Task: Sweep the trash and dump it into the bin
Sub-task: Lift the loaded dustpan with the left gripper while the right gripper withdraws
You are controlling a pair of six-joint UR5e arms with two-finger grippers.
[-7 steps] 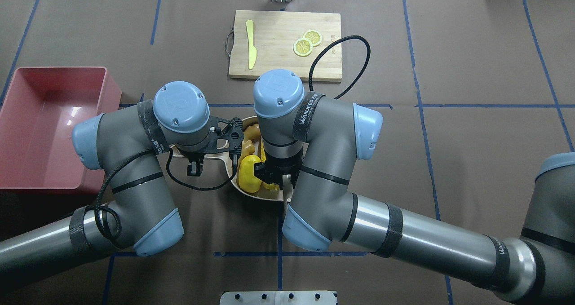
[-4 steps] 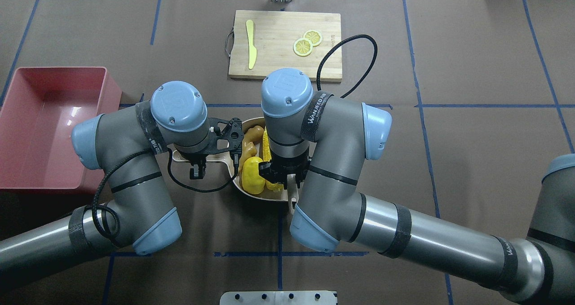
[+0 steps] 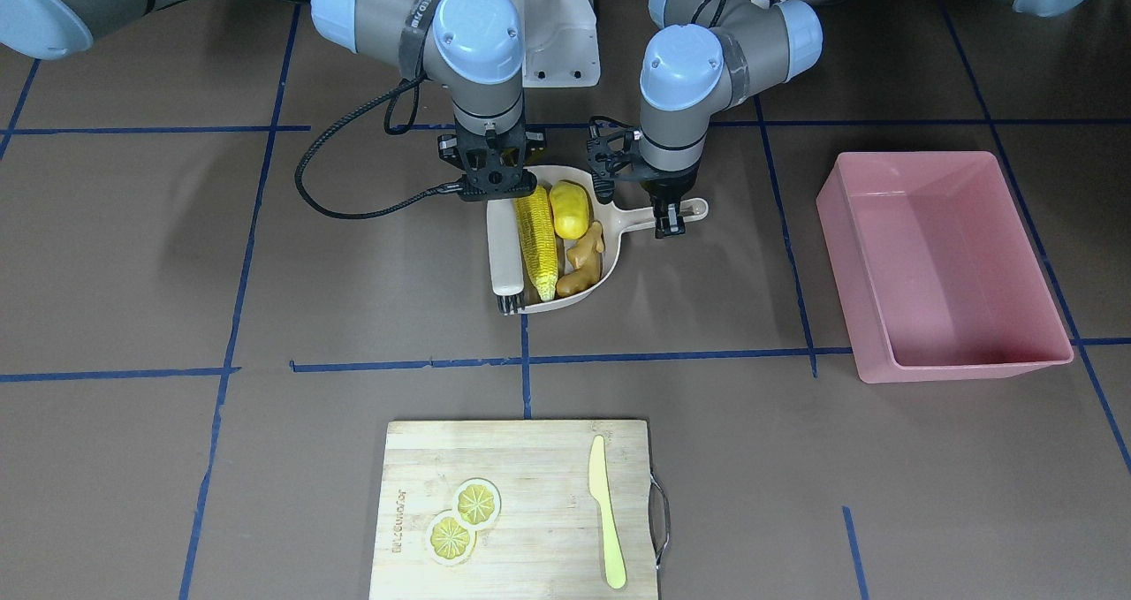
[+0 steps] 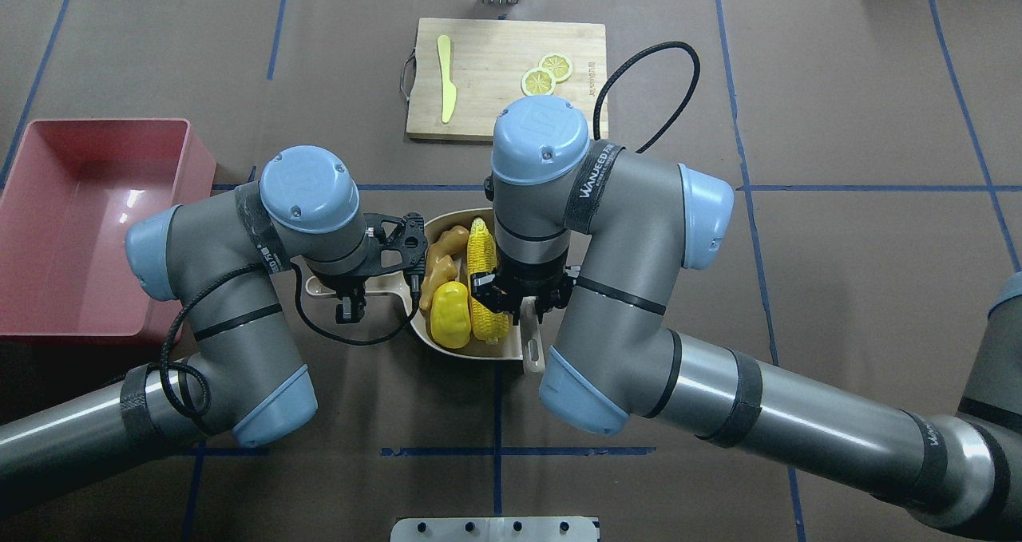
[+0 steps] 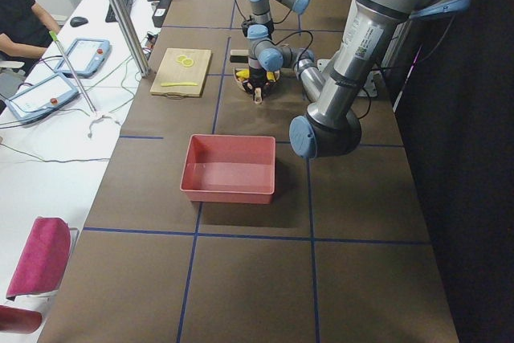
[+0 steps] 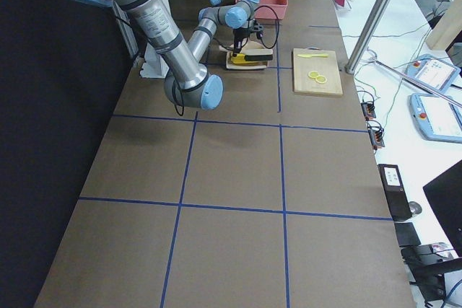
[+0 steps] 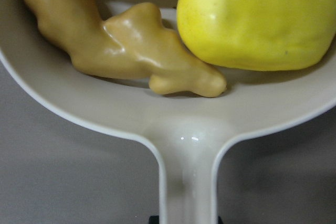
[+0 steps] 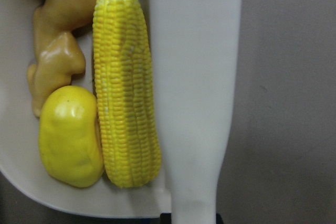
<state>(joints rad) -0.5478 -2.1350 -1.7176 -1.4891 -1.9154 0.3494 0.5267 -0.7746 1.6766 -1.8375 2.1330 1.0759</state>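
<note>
The corn cob point(image 3: 538, 242), the potato point(image 3: 570, 209) and the ginger root point(image 3: 584, 260) all lie inside a beige dustpan point(image 3: 610, 269) at the table's middle. My left gripper point(image 3: 664, 220) is shut on the dustpan's handle point(image 7: 189, 182); the left wrist view shows the ginger point(image 7: 121, 45) and potato point(image 7: 257, 19) close up. My right gripper point(image 3: 492, 185) is shut on a white brush point(image 8: 194, 103), which is held up in the air over the pan's edge. The pink bin point(image 4: 72, 223) stands empty to my left, apart from the pan.
A wooden cutting board point(image 4: 495, 87) with a pale yellow knife point(image 4: 445, 79) and two lemon slices point(image 4: 545, 75) lies beyond the dustpan. A black cable point(image 4: 655, 87) loops over the board's right corner. Operators' desks show in the side views.
My right arm has moved to the right with the brush, uncovering the corn in the pan. My left arm has shifted slightly and still holds the handle.
</note>
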